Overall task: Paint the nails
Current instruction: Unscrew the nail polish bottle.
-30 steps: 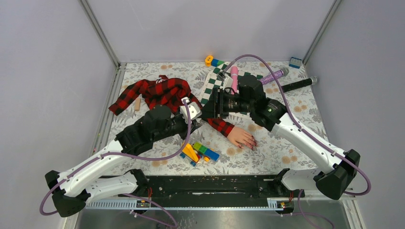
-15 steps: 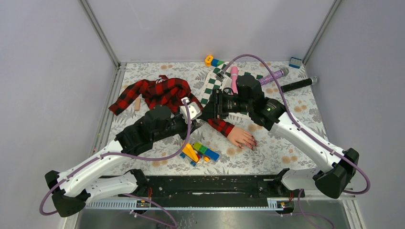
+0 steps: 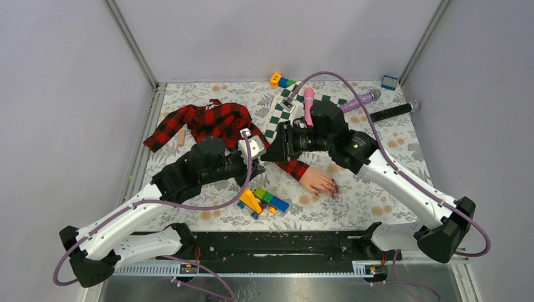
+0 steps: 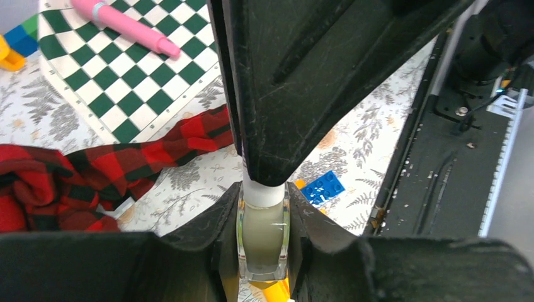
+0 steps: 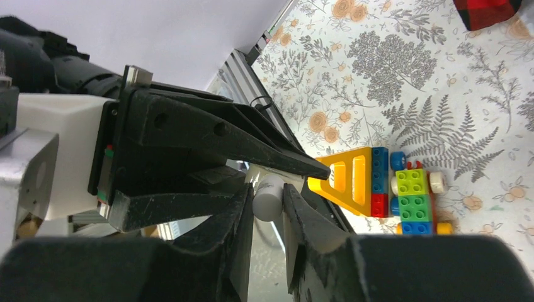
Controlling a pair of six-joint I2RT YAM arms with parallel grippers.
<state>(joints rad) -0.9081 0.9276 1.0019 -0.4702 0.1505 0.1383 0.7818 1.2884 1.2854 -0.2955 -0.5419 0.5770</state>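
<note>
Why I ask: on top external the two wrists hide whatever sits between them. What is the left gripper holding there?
Observer: The left gripper is shut on a small pale bottle, pinched by its clear sides, with cloudy pale liquid inside.
Operator: And what is the right one doing to it?
Observer: In the right wrist view, the right gripper has its fingers on either side of the bottle's white cap. The cap is on the bottle. The fingers already pinch it.
</note>
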